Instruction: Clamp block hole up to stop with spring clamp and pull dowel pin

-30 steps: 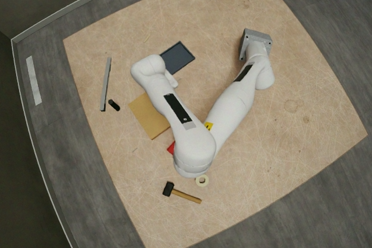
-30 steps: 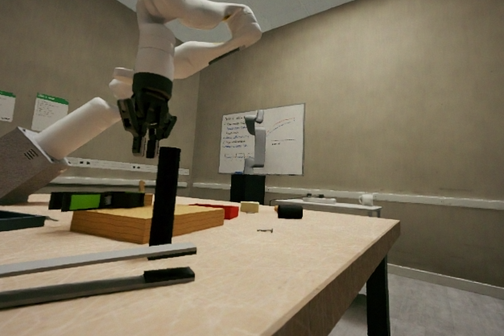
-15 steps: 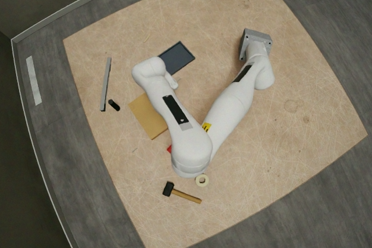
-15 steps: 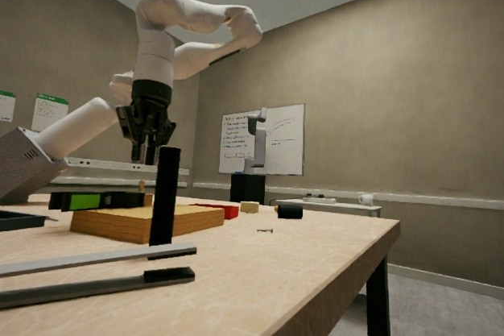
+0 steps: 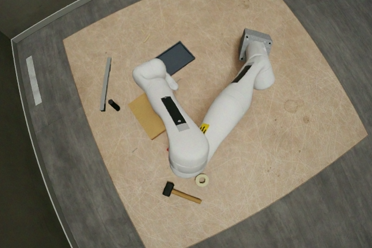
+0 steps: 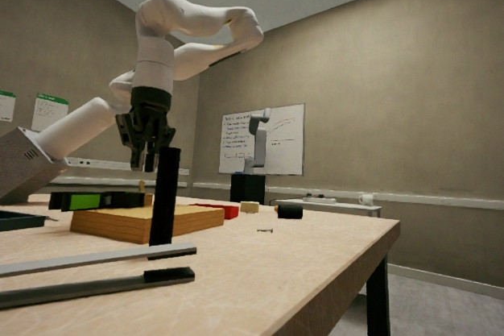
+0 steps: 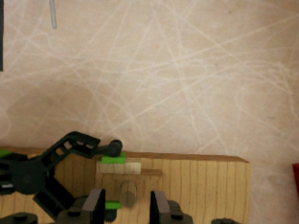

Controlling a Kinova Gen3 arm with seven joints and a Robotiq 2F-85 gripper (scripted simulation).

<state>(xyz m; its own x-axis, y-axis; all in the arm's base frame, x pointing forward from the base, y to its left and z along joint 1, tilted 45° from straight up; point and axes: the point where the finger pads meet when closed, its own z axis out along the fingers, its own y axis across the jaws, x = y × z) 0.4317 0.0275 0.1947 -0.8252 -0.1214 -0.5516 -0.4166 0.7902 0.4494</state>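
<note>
The small wooden block (image 6: 149, 199) (image 7: 153, 189) lies on the bench board (image 5: 144, 115) (image 6: 109, 224) (image 7: 206, 191), its pin (image 6: 141, 186) (image 7: 127, 193) upright. The spring clamp (image 6: 85, 201) (image 7: 29, 177) has one green pad by the pale stop (image 7: 120, 168) at the board's edge and another beside the block. Above the board, the gripper (image 6: 144, 163) (image 7: 127, 208) has its fingers partly open, with nothing gripped. Around the board spreads a tan, scratched tabletop (image 5: 255, 163) (image 6: 264, 267) (image 7: 168, 86); beyond are a grey floor (image 5: 330, 13), brownish walls (image 6: 386, 100) and a whiteboard (image 6: 284, 136). From the top, the arm (image 5: 186, 146) (image 6: 195, 20) covers part of the board and hides the block. The wrist view cuts off the clamp and the red object (image 5: 167, 149) (image 6: 232, 212) (image 7: 296, 179) near the board. Whether anything loose sits between block and stop is unclear.
</note>
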